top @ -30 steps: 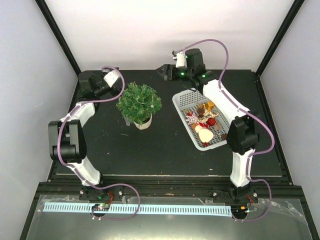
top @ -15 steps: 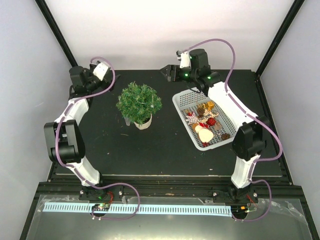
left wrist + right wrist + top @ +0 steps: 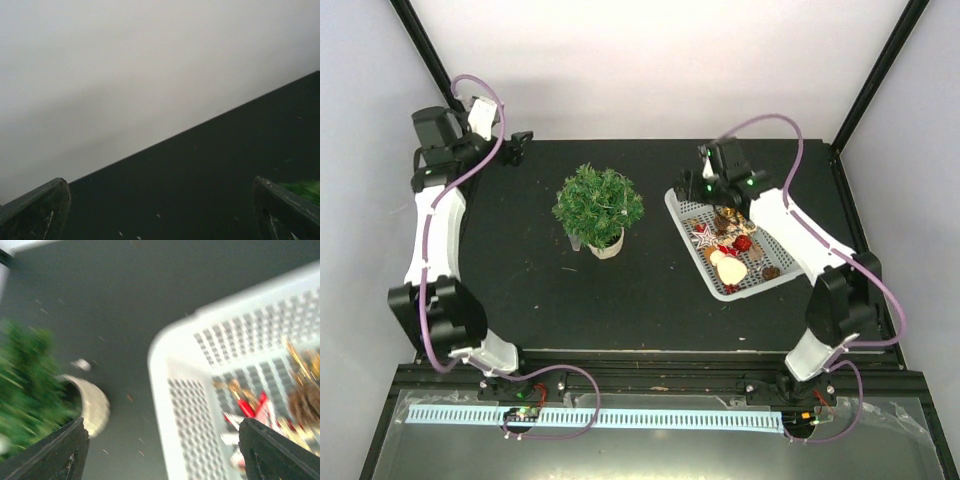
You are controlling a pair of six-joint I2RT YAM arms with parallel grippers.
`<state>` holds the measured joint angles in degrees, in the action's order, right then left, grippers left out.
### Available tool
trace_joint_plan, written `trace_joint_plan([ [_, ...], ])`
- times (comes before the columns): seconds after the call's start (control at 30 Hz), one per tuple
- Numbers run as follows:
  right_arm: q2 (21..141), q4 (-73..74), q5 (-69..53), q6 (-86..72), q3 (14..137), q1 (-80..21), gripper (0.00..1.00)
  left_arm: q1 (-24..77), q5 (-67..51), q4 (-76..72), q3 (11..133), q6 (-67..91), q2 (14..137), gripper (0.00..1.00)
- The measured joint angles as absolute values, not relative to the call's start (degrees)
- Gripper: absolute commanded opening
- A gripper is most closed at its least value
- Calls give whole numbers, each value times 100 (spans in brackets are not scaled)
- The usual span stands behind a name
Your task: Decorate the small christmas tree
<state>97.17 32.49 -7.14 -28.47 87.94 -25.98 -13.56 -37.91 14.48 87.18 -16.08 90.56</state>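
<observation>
The small christmas tree (image 3: 598, 203), bushy and green in a round white pot (image 3: 606, 244), stands left of centre on the black table. My left gripper (image 3: 518, 143) is raised at the back left corner, well away from the tree; its wrist view shows my left gripper (image 3: 160, 182) open and empty over bare table, with a sliver of the tree (image 3: 305, 187) at the right. My right gripper (image 3: 693, 188) hovers over the far left corner of the white basket (image 3: 672, 203). The blurred right wrist view shows my right gripper (image 3: 162, 425) open and empty, straddling the basket rim (image 3: 162, 390), with the tree (image 3: 25, 385) at the left.
The basket holds several ornaments (image 3: 730, 245): red, gold, star-shaped and cream pieces, also seen as ornaments (image 3: 250, 405) in the right wrist view. White walls and black frame posts close in the back and sides. A small white scrap (image 3: 80, 364) lies near the pot (image 3: 95, 405).
The left arm has swung back and to the left, away from the tree. The right arm has come forward from the back edge to over the basket's far corner.
</observation>
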Motion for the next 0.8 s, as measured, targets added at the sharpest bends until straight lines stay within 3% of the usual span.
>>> trace_joint_plan([
  [0.33, 7773, 3588, -434, -3269, 5747, -2679, 85, -1387, -4674, 3535, 7865, -2095, 6246, 99],
  [0.47, 7459, 3553, -565, -3389, 5367, -3037, 86, -1387, -4952, 4082, 7642, -2161, 5811, 99],
  [0.8, 8128, 3004, -1212, -3645, 5439, -4215, 86, -1387, -5181, 4890, 7140, -2320, 6012, 99],
])
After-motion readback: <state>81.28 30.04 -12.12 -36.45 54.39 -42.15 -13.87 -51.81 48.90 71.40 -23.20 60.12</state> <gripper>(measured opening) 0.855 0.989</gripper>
